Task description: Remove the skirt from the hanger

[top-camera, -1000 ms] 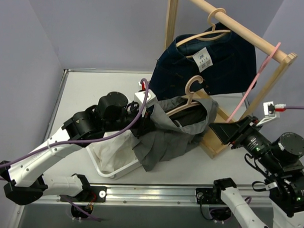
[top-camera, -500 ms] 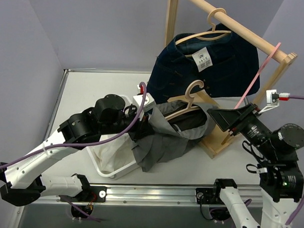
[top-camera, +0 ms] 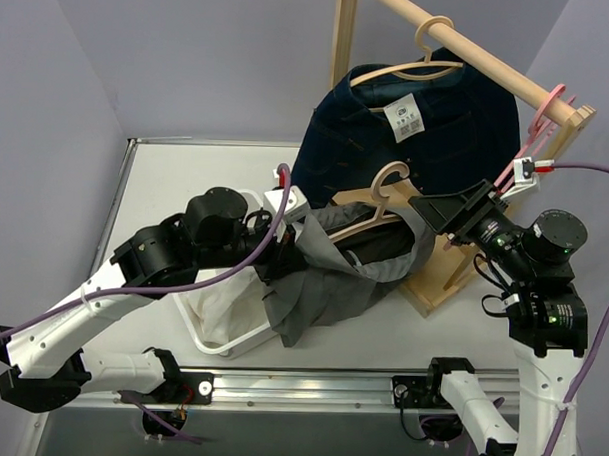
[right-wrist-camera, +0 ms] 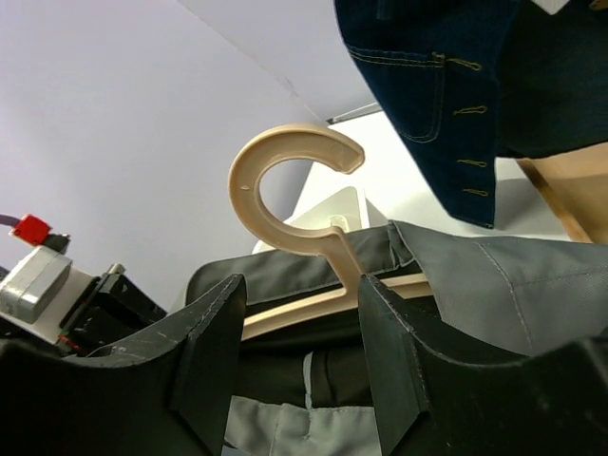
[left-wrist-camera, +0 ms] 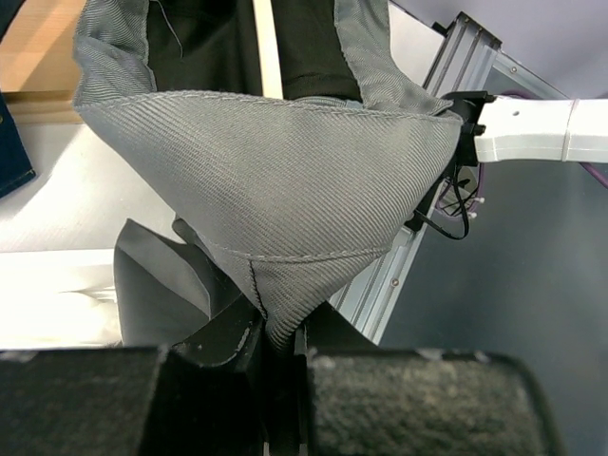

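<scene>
A grey skirt (top-camera: 333, 279) hangs on a light wooden hanger (top-camera: 386, 186), held off the table at mid-scene. My left gripper (top-camera: 282, 252) is shut on the skirt's side near the waist; in the left wrist view the gripper (left-wrist-camera: 275, 334) pinches the fabric (left-wrist-camera: 275, 180), which is stretched taut. My right gripper (top-camera: 425, 210) is open at the hanger's neck. In the right wrist view it (right-wrist-camera: 299, 347) straddles the hanger neck and bar below the hook (right-wrist-camera: 285, 176), with its fingers (right-wrist-camera: 214, 356) apart. The skirt waistband (right-wrist-camera: 494, 275) lies over the bar.
A wooden clothes rack (top-camera: 461, 43) stands at the back right with a dark blue denim garment (top-camera: 418, 132) on a second hanger and a pink hanger (top-camera: 507, 170). Its base (top-camera: 433, 283) sits by the skirt. A white basket (top-camera: 221, 325) lies under my left arm.
My right arm has moved toward the back, bringing its open fingers up to the hanger. The left gripper has kept its hold on the skirt, which has shifted slightly.
</scene>
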`<action>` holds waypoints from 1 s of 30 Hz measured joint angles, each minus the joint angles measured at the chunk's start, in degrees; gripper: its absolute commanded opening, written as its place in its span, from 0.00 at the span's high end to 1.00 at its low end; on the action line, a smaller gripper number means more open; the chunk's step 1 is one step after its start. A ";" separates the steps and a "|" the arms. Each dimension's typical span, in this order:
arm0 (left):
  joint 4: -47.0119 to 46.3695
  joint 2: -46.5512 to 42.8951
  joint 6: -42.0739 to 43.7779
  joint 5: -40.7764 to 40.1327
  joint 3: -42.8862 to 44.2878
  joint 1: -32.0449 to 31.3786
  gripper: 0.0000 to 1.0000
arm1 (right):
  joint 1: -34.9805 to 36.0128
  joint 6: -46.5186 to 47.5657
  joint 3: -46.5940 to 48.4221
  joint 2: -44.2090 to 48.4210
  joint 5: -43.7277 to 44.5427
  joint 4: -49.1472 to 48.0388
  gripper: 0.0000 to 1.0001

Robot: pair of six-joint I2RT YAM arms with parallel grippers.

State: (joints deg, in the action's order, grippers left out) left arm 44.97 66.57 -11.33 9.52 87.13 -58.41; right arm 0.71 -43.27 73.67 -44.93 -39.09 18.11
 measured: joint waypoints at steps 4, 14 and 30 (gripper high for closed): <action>0.72 2.54 -0.04 0.20 2.56 -0.02 0.98 | 0.00 1.70 -0.94 -0.57 1.90 -0.28 0.55; 3.26 9.70 -1.53 2.25 9.84 0.00 0.98 | 5.27 7.30 -8.20 -3.52 5.97 -2.08 0.55; 3.26 12.26 -5.03 6.71 10.54 0.94 0.98 | 11.32 14.91 -13.53 -4.11 11.58 -5.44 1.00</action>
State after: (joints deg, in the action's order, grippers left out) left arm 48.23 78.83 -16.36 16.23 97.67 -57.47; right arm 12.03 -28.36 60.14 -49.04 -27.51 12.67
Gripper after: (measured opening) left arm 0.139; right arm 0.106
